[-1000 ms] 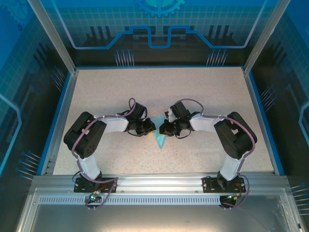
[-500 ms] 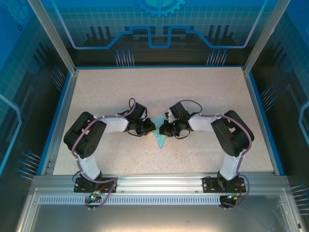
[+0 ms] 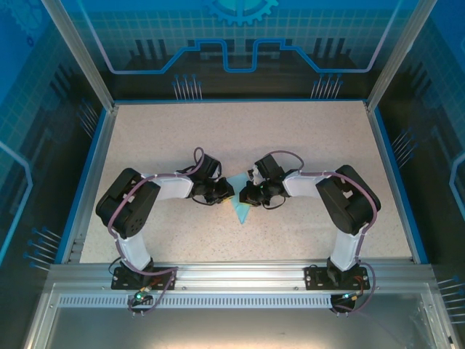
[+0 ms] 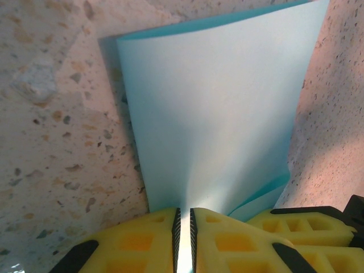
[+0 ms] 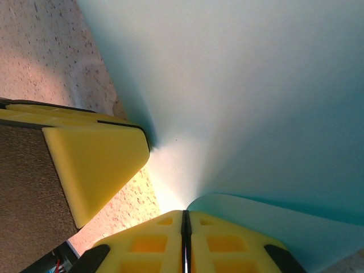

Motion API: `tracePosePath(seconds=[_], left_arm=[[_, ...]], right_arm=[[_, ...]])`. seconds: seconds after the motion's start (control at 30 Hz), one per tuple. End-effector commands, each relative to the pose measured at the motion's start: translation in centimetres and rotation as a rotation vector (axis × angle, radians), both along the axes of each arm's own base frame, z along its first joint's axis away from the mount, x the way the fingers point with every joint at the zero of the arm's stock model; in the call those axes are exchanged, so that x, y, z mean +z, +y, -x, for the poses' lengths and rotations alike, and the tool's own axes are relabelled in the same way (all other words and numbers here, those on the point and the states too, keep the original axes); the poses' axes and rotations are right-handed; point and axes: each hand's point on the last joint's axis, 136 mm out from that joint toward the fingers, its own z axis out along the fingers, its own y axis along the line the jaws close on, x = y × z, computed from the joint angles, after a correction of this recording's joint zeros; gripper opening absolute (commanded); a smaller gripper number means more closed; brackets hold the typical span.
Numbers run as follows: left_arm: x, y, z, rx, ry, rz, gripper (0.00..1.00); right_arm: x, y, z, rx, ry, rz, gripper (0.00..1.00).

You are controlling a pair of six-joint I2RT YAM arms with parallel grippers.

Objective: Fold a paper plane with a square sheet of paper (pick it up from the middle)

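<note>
Speckled table (image 3: pixel 305 145), blue rim (image 3: pixel 86 182)

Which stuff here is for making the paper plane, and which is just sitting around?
For the job: light-blue paper, at the fingertips of the left gripper and the right gripper.
Just there: speckled table, metal rail, blue back wall.

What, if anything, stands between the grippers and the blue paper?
Nothing visible does. The left gripper and the right gripper are each directly at the folded blue paper, facing each other across it.
</note>
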Motion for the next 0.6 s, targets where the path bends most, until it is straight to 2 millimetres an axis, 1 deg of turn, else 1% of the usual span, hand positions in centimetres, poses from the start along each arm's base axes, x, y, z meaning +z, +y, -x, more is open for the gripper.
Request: tracePosePath(seconds=[0.0,0.57], left_arm=[[-0.44,-0.18,0.12,-0.027,0.007,-0.014,0.18],[-0.48,-0.4,0.16,-0.035,0.008,-0.013,0.18]], right_arm=[[0.01,0.99,-0.34,0.025,-0.022,-0.011,0.1],[-0.33,1.27,-0.01,0.056,-0.019,-0.018,0.13]])
